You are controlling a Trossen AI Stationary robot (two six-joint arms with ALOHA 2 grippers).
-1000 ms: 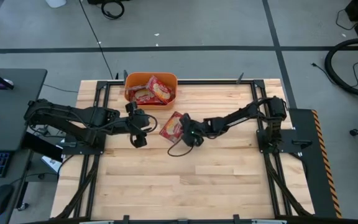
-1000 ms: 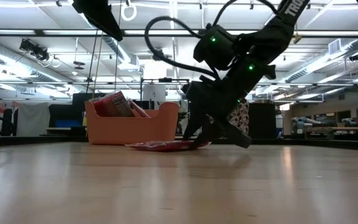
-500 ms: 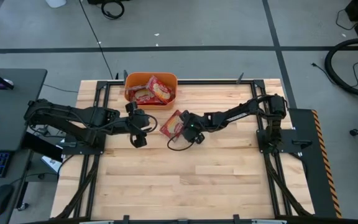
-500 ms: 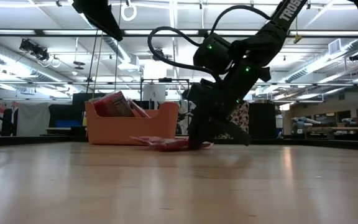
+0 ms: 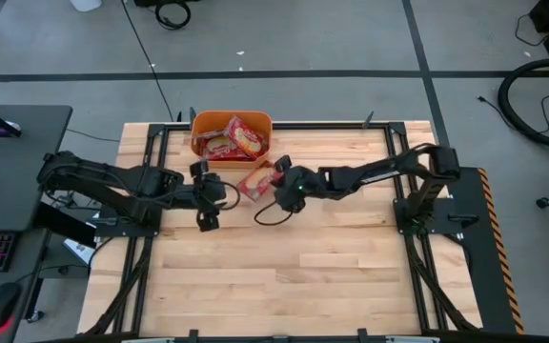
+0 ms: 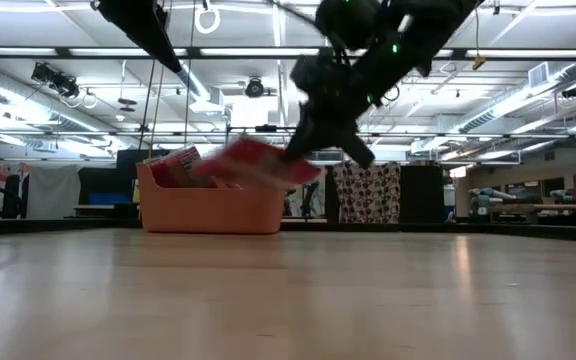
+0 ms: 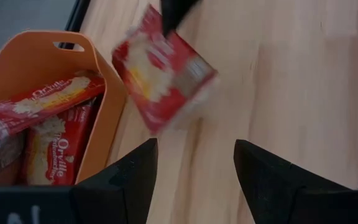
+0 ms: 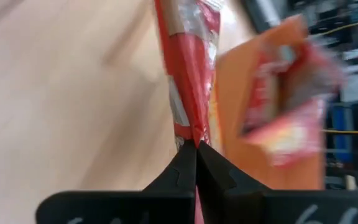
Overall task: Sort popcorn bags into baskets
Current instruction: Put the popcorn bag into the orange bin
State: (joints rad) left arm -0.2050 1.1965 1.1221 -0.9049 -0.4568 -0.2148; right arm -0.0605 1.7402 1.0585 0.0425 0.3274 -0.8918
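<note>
The left gripper (image 5: pixel 207 195), fingers spread and holding nothing, waits left of the lifted popcorn bag (image 5: pixel 255 181), which the right gripper (image 5: pixel 276 183) pinches in the air just near the orange basket (image 5: pixel 198 121) holding other bags (image 5: pixel 239 137), with bare table (image 5: pixel 332 276) nearer.

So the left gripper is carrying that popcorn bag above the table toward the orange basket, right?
Not the left. The right gripper is shut on the popcorn bag, lifted off the table beside the orange basket, as the high view shows. The left gripper waits open nearby.
</note>
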